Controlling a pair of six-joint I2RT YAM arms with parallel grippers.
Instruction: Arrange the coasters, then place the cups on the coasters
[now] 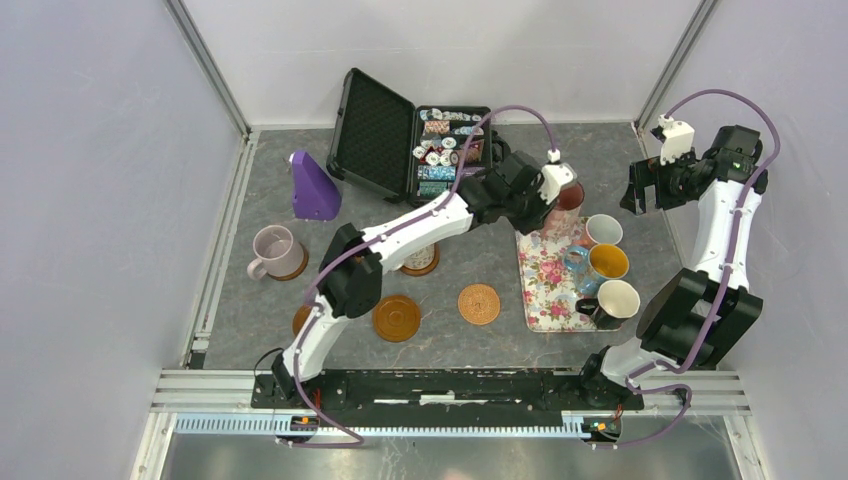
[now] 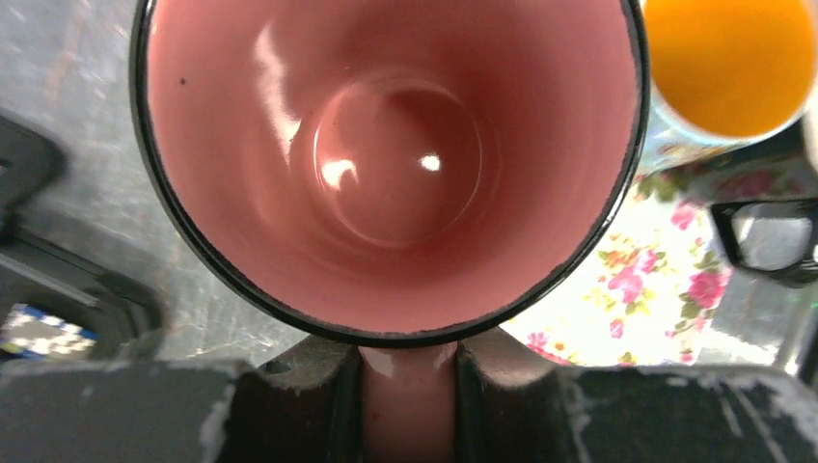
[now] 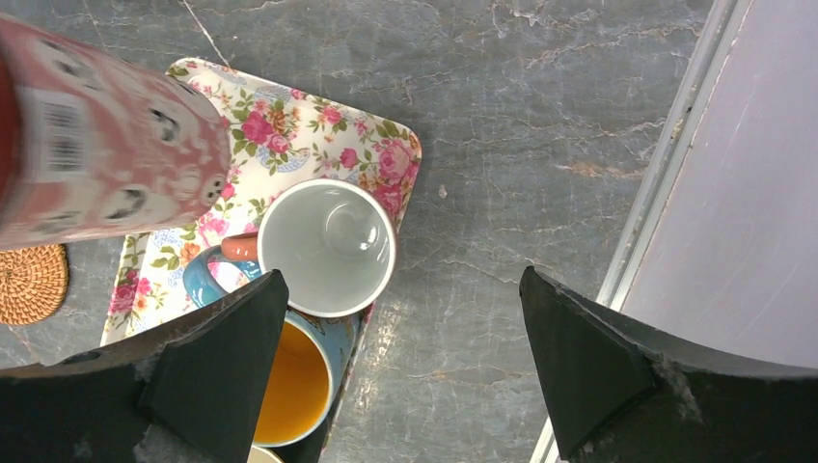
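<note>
My left gripper (image 1: 556,188) (image 2: 408,381) is shut on the handle of the pink cup (image 1: 568,206) (image 2: 386,164) (image 3: 96,145), over the far end of the floral tray (image 1: 545,292). On the tray stand a white cup (image 1: 603,230) (image 3: 328,246), a blue cup with a yellow inside (image 1: 606,262) (image 3: 294,386) and a black cup with a cream inside (image 1: 616,300). A lilac cup (image 1: 274,249) sits on a coaster at the left. A brown coaster (image 1: 397,317) and an orange-tan coaster (image 1: 479,304) lie bare. My right gripper (image 1: 640,190) (image 3: 400,357) hangs open and empty at the right.
An open black case of poker chips (image 1: 400,145) stands at the back, with a purple wedge (image 1: 312,187) to its left. Two more coasters (image 1: 421,263) (image 1: 300,320) are partly hidden under the left arm. A metal rail (image 1: 215,270) edges the table's left side.
</note>
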